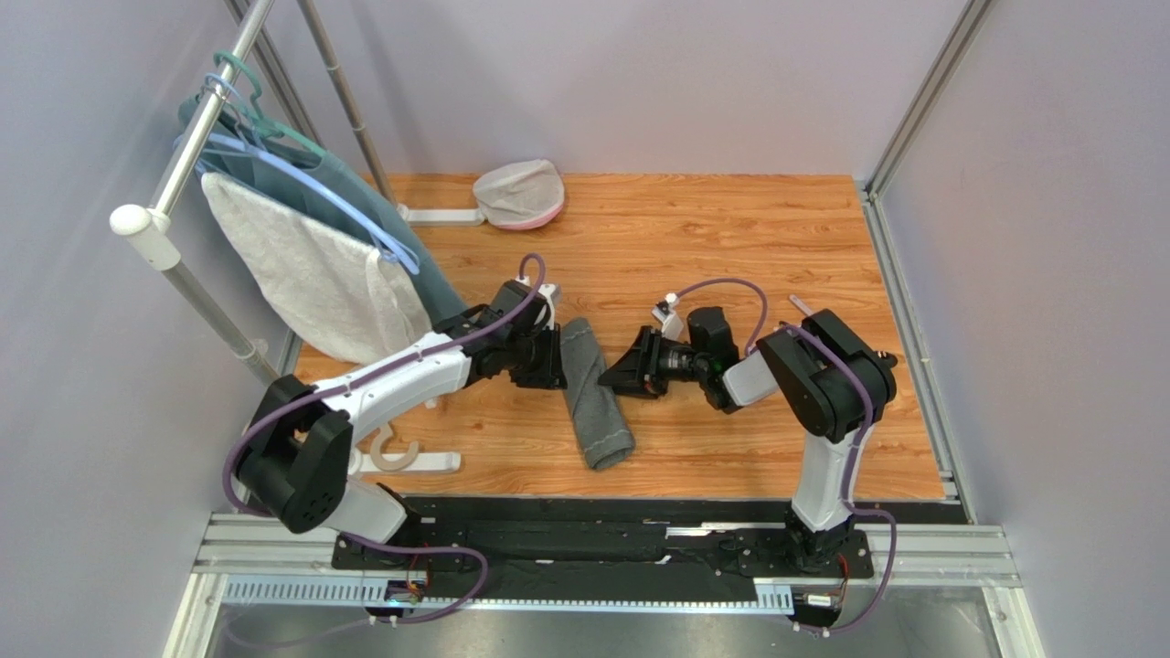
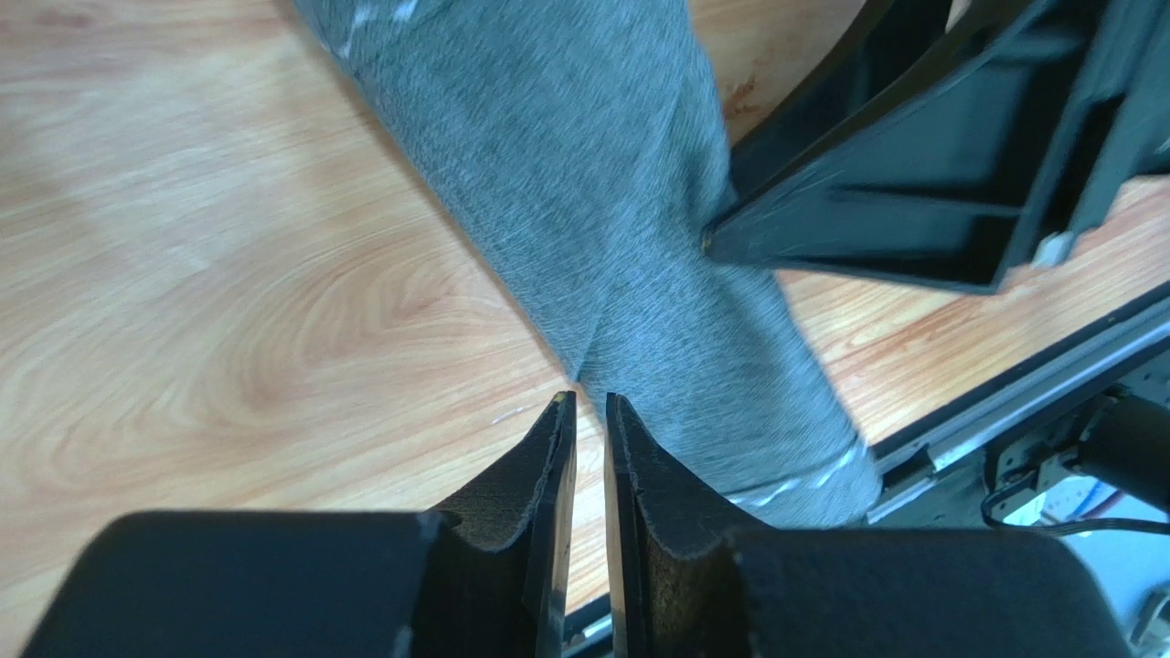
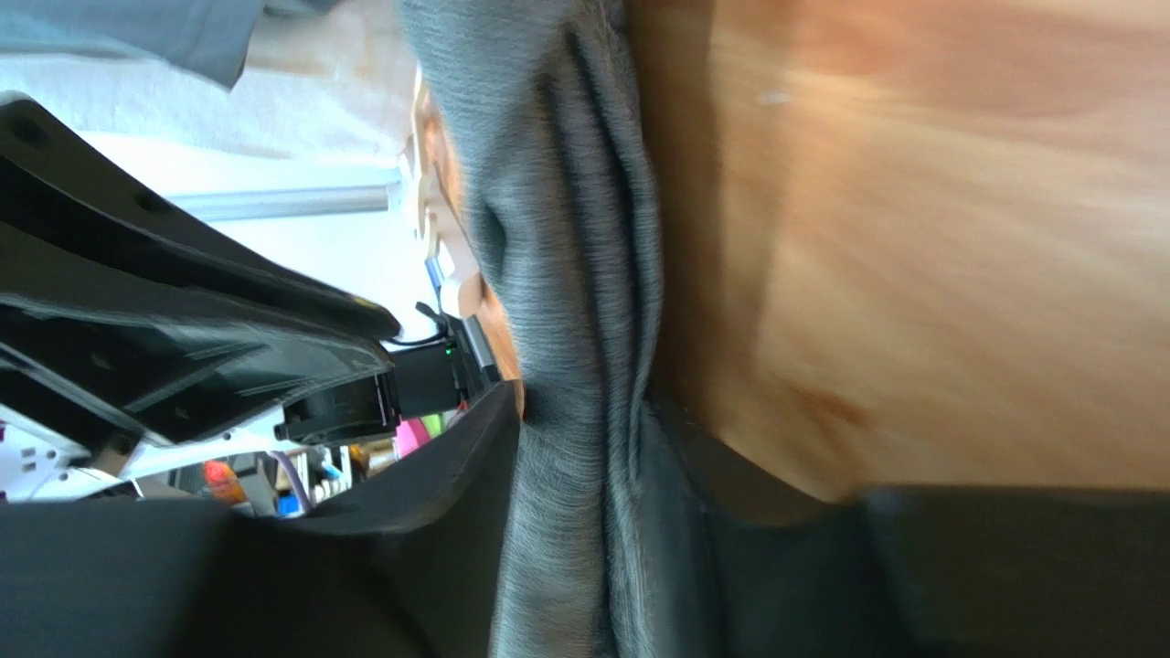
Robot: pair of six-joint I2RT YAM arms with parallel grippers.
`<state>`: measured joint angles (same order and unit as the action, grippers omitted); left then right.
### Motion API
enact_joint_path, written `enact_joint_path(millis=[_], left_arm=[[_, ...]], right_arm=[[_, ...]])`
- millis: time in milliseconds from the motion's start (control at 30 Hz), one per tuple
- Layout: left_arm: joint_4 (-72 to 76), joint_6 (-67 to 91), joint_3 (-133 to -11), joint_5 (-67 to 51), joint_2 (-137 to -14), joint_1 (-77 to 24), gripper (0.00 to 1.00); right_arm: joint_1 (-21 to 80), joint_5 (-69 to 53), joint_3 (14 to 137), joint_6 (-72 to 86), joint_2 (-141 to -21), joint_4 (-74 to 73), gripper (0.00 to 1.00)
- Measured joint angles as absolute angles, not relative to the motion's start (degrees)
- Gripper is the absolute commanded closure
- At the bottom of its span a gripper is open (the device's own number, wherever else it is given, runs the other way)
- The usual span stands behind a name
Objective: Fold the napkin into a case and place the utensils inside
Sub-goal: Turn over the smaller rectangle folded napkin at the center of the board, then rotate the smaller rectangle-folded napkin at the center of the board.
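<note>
Now we see the napkin [image 1: 595,395] lying as a narrow folded strip on the wooden table [image 1: 728,233], between both arms. Our left gripper [image 2: 584,411] has its fingers nearly together at the cloth's edge, pinching nothing we can see. Our right gripper [image 3: 584,453] straddles the cloth, which runs between its parted fingers.

no readable text, labels, brands, numbers or signs anywhere
</note>
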<state>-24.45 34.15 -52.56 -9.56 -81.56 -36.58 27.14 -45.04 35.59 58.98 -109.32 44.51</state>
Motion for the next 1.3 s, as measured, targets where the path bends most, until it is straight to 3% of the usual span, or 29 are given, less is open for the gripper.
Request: enact_joint_path(millis=[133, 300, 400, 533, 600, 800, 1100, 1300], left_arm=[[-22.72, 34.57, -52.64, -9.52, -85.23, -38.81, 0.79], [-23.83, 34.0, -55.46, -8.91, -87.15, -39.48, 0.81], [-23.92, 33.36, -61.21, -8.97, -92.01, -38.72, 0.8], [-23.31, 33.26, -64.47, -9.34, -96.36, -37.08, 0.81], [-23.2, 33.21, -66.96, -9.82, -99.85, -36.12, 0.81], [-23.03, 32.99, -71.64, -10.04, -107.72, -34.26, 0.81], [-19.18, 34.41, -70.72, -9.3, -109.65, -33.87, 0.79], [-20.86, 35.59, -67.35, -9.58, -104.16, -33.85, 0.75]], right_arm=[[22.06, -46.7, 36.42, 52.03, -107.57, 34.06, 0.37], [23.64, -34.22, 44.27, 37.17, -91.98, 1.06, 0.38], [30.57, -28.21, 48.69, 33.01, -85.14, -8.29, 0.45], [38.63, -27.0, 46.35, 33.89, -81.21, -10.15, 0.71], [40.32, -27.07, 42.68, 35.29, -81.1, -9.04, 0.73], [41.71, -25.58, 33.36, 39.07, -82.56, -8.03, 0.76], [34.63, -21.74, 38.59, 34.35, -87.88, -10.96, 0.79], [26.02, -12.1, 49.47, 31.46, -92.42, -20.84, 0.64]])
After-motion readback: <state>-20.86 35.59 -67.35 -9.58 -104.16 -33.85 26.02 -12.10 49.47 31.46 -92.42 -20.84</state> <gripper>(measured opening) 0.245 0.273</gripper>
